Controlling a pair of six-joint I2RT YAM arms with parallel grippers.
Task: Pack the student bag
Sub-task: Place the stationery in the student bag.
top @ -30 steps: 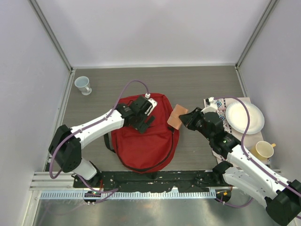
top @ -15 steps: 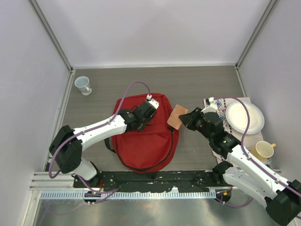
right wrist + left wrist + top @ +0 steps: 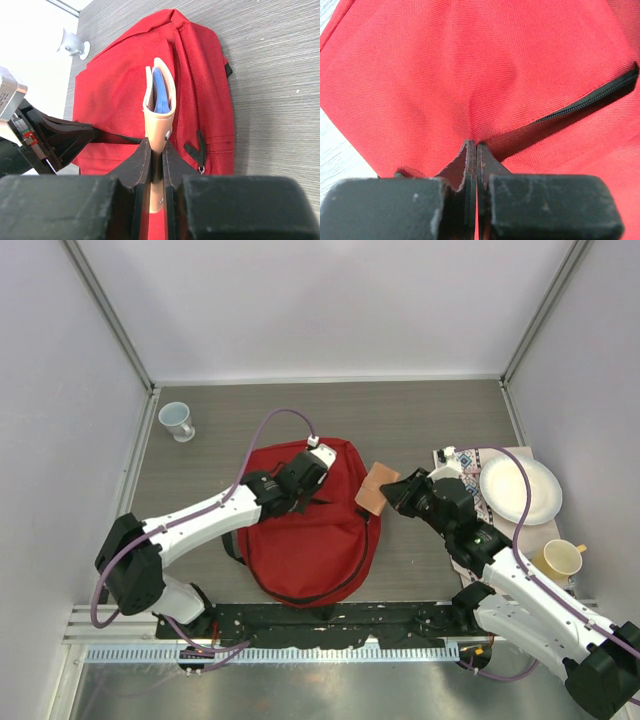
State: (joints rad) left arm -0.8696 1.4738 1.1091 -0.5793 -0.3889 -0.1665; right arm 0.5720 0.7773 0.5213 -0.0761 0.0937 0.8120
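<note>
Near edge: both your arms rise from their bases and reach forward over the table (image 3: pixel 420 420).

Your left arm bends in from the left and angles down onto the student bag (image 3: pixel 310 550), which lies flat at the table's middle, just ahead of the bases. Left gripper (image 3: pixel 476 147): fingers pressed together, pinching a small peak of the red fabric; creases run into the tips. A black zipper (image 3: pixel 590 100) runs off to the right of the pinch with a dark slit under it. You cannot see what is inside the bag.

Your right arm comes in from the right, wrist turned toward the bag. Right gripper (image 3: pixel 156 150): clamped on a tan case (image 3: pixel 161 112), held on edge just off the bag's right side. Something blue (image 3: pixel 160 92) sits in the case's open top; what it is you cannot tell.

Right of that arm: a yellow cup (image 3: pixel 560 560), then a white plate (image 3: pixel 520 490) on a patterned cloth (image 3: pixel 468 502), partly hidden by the arm and its cable.

Far left corner: a pale cup (image 3: pixel 177 420), well apart from the bag.
</note>
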